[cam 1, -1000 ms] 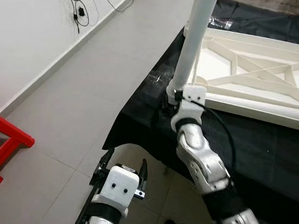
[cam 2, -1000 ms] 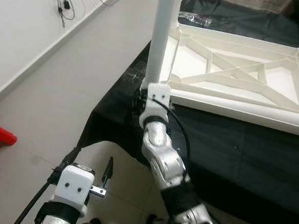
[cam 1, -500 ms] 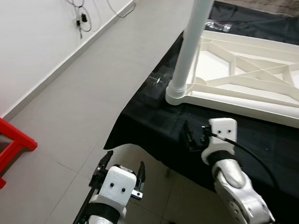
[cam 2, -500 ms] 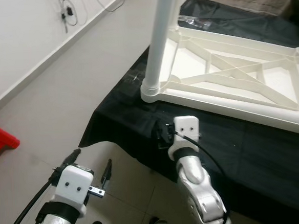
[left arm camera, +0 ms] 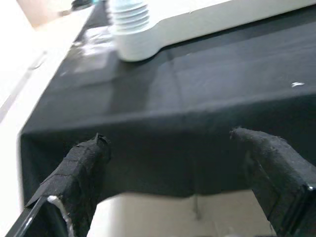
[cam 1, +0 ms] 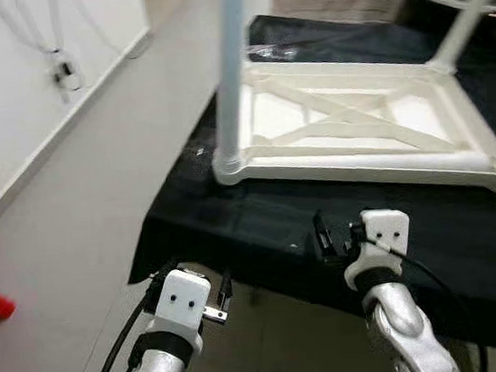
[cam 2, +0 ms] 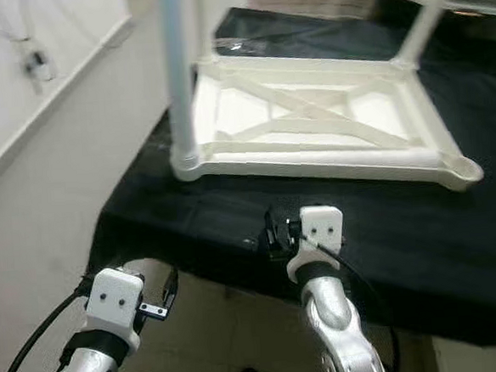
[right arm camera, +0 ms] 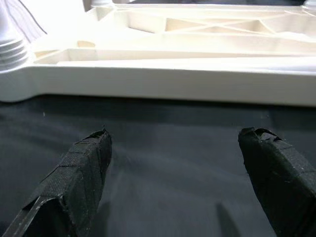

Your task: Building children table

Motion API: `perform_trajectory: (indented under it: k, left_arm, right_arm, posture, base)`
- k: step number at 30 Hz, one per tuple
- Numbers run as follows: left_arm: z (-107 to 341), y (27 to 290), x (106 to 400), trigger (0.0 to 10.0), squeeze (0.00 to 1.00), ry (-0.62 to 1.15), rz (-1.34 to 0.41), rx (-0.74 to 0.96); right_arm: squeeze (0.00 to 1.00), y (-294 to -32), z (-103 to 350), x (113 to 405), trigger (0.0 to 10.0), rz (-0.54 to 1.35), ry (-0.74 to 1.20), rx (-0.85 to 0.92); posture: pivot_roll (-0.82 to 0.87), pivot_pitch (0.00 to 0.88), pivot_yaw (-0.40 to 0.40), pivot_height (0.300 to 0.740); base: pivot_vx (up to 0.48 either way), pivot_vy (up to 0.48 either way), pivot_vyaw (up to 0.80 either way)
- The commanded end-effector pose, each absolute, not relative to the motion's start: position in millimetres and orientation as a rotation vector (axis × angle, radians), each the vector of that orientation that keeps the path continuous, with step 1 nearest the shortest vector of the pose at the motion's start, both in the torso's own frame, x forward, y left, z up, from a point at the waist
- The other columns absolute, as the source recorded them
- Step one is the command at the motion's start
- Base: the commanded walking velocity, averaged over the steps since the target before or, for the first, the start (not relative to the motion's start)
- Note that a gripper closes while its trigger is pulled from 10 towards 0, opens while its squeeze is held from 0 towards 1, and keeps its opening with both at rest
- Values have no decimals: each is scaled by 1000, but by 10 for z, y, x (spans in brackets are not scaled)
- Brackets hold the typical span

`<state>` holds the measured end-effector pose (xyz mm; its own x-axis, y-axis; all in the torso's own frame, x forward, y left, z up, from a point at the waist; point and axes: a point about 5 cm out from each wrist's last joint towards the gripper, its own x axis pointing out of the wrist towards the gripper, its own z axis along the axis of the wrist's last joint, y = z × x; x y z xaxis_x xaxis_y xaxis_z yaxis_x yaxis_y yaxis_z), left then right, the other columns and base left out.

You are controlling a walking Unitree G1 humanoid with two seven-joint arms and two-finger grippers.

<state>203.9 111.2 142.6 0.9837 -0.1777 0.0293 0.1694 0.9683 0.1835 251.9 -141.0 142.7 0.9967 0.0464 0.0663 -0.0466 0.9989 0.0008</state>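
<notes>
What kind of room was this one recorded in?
Probably a room in a home: pale tiled floor, white wall with dangling cables, and a white plastic children's table lying upside down on a black-draped surface.

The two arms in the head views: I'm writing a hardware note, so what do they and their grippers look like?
Both arms are silver metal with rounded joint segments and a black band at the wrist. Each carries a white boxy wrist housing with two small dark holes. A black cable runs along each arm. The left gripper and right gripper each have two long black fingers wrapped in textured black tape.
</notes>
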Motion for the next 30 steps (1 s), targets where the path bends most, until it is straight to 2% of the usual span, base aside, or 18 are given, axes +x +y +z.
perform_trajectory:
  k: [1,11,30]
  left_arm:
    - [1329,1088,2026,10000,0,-6,-201,163]
    - [1201,1006,2115,10000,0,51,-242,85]
    - [1057,969,2371,10000,0,62,-266,101]
  right_arm:
    - [0,-1312,1399,2457,10000,106,-72,-24]
    - [0,-1211,1234,2455,10000,158,-13,-26]
    - [0,-1204,1119,2673,10000,147,-2,-21]
  posture:
    - [74,163,-30,740]
    - [57,123,-18,740]
    - [19,22,-17,740]
  base:
    - [0,0,-800]
    - [0,0,-720]
    - [0,0,0]
